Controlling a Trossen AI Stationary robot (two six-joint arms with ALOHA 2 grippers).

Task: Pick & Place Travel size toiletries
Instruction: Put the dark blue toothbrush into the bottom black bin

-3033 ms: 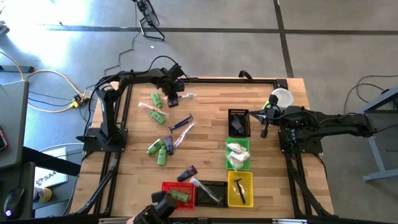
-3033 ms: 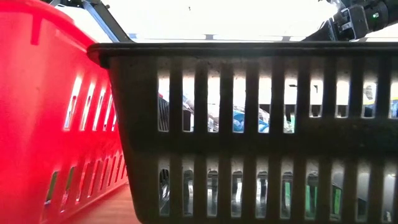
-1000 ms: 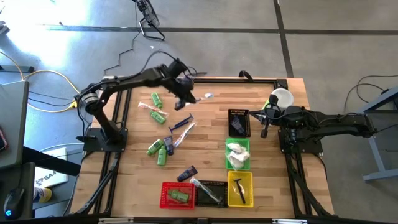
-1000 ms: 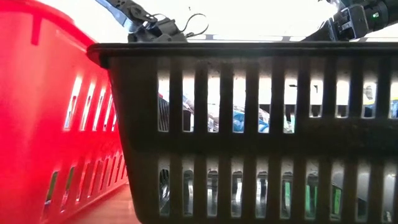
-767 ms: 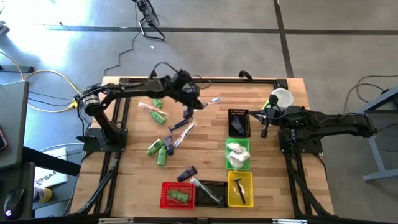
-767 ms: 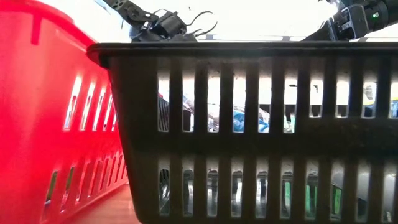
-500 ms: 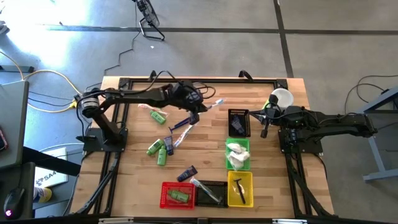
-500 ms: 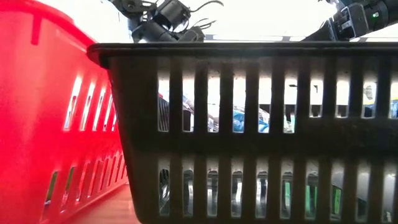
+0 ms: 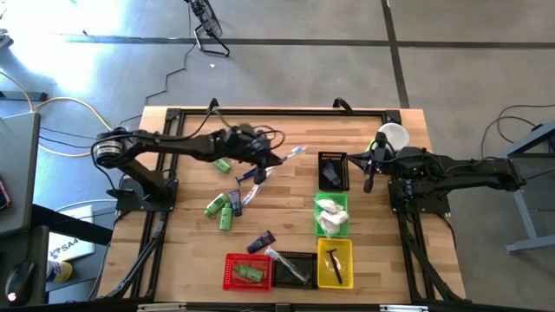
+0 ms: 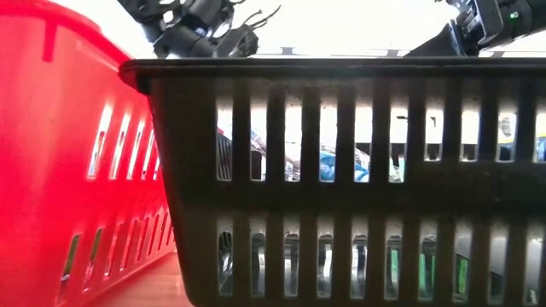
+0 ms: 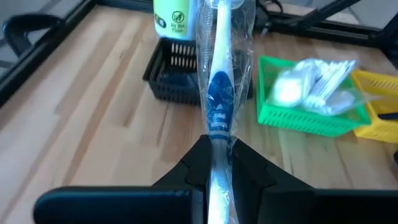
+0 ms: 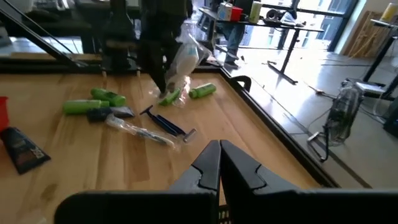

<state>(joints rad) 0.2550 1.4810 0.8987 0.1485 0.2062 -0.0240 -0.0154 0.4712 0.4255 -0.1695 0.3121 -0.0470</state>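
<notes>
My left gripper [image 9: 270,159] hangs over the table's middle, shut on a clear-wrapped blue-and-white toothbrush [image 11: 217,87], whose free end [image 9: 297,151] points at the black basket [image 9: 333,171]. Loose toiletries lie on the wood to its left: green bottles [image 9: 217,206], a blue razor [image 9: 252,176] and a navy tube [image 9: 260,242]. My right gripper [image 9: 368,176] waits shut at the right side, beside the white cup [image 9: 393,136]. My left gripper pinches the toothbrush's white handle [image 11: 215,142], wrapper and all, between its two fingers [image 11: 198,163]. The brush runs on along the fingers and sticks out past their tips. The fingers slant down toward the table's right. The toothbrush is lifted clear of the table.
A green basket [image 9: 330,216] with white packets, a yellow basket [image 9: 335,263], a second black basket [image 9: 291,268] and a red basket [image 9: 247,271] stand at the near right. The low view looks through the black basket's slats [image 10: 341,170] and past the red wall [image 10: 68,153].
My left gripper has carried the toothbrush from the far side toward the table's middle, nearer the near edge and a little right, rising and turning. The toothbrush stays in the hold, clear of the table, and now points at the black basket.
</notes>
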